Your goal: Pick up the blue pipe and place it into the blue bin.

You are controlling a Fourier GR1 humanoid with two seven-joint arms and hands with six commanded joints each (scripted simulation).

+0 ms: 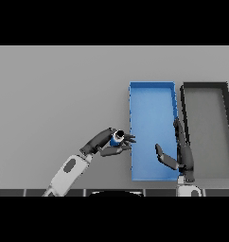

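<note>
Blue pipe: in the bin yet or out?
Out. The blue pipe sits in the left hand's fingers, just left of the blue bin.

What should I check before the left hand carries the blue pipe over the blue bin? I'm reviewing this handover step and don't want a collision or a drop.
1. Grasp: left hand has fingers curled round the blue pipe: ok.
2. Pipe over the blue bin: it is left of the bin's wall: not ok.
3. Bin interior free: right hand is over its lower right part, fingers straight: not ok.
4. Grip firmness: cannot tell.
5. Black bin lies right of the blue one, out of the path: ok.
</note>
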